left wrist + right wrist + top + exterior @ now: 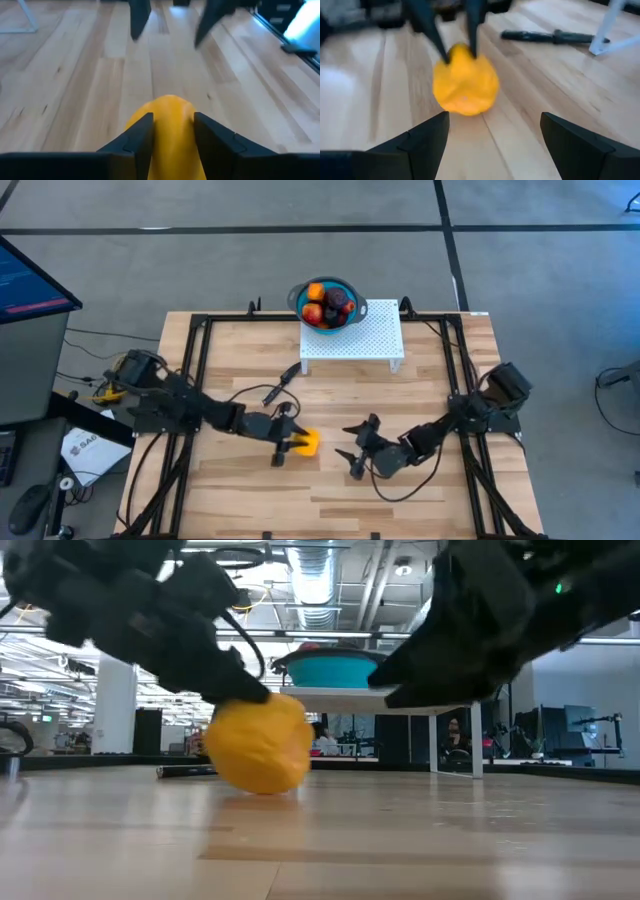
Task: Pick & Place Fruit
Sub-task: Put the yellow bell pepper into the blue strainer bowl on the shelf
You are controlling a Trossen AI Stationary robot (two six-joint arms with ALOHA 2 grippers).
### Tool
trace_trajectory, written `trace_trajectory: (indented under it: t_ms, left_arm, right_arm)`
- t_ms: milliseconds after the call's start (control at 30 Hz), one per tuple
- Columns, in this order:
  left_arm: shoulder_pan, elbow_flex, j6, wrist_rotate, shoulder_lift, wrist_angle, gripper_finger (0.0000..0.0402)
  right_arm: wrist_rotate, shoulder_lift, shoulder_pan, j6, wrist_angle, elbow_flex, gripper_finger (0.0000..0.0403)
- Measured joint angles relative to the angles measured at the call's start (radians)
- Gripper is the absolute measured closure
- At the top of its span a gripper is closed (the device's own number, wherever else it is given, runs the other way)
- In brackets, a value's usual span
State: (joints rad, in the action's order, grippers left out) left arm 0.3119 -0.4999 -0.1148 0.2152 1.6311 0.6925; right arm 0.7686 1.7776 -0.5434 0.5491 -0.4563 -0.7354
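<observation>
Closed on the yellow fruit point(169, 131), the left gripper point(291, 444) holds it above the table, lower centre of the high view. Just right of it, the right gripper point(357, 450) reaches in spread wide and empty. This looks like a handover to the right gripper; the blue bowl point(298, 298) is at upper centre, already holding the other fruit point(325, 304).

Wooden table point(400, 480) with knife point(280, 385), white stand point(370, 340)

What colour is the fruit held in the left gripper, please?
Yellow: the fruit between the left gripper's fingers shows best in the right wrist view.
</observation>
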Motion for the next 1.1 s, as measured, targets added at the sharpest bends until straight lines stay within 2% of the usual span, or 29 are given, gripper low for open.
trace_trajectory:
  t_ms: [100, 233, 467, 633, 767, 867, 967, 1100]
  left_arm:
    - [-0.026, -0.003, -0.001, -0.027, 0.054, 0.085, 0.0281]
    - [-0.045, -0.004, -0.001, -0.032, 0.084, 0.138, 0.0282]
    - [-0.073, -0.003, 0.002, -0.033, 0.078, 0.136, 0.0277]
    - [-0.085, -0.002, 0.002, -0.030, 0.078, 0.137, 0.0284]
    - [-0.086, -0.003, 0.002, -0.024, 0.078, 0.137, 0.0285]
    - [-0.085, -0.003, 0.002, -0.026, 0.078, 0.137, 0.0285]
    - [-0.085, -0.002, 0.003, -0.029, 0.078, 0.144, 0.0278]
    - [-0.103, -0.001, 0.005, -0.088, 0.051, 0.162, 0.0234]
  right_arm:
    - [-0.063, 0.047, 0.026, -0.160, -0.017, -0.021, 0.0096]
    - [-0.095, 0.123, 0.061, -0.299, 0.005, -0.083, 0.0089]
    - [-0.111, 0.229, 0.109, -0.495, 0.135, -0.253, 0.0038]
    - [-0.103, 0.294, 0.143, -0.523, 0.194, -0.346, 0.0015]
    - [-0.044, 0.338, 0.157, -0.531, 0.193, -0.386, 0.0011]
    - [-0.039, 0.351, 0.158, -0.520, 0.183, -0.391, 0.0027]
    - [-0.047, 0.352, 0.158, -0.468, 0.189, -0.390, 0.0066]
    - [-0.078, 0.336, 0.154, -0.386, 0.227, -0.390, 0.0118]
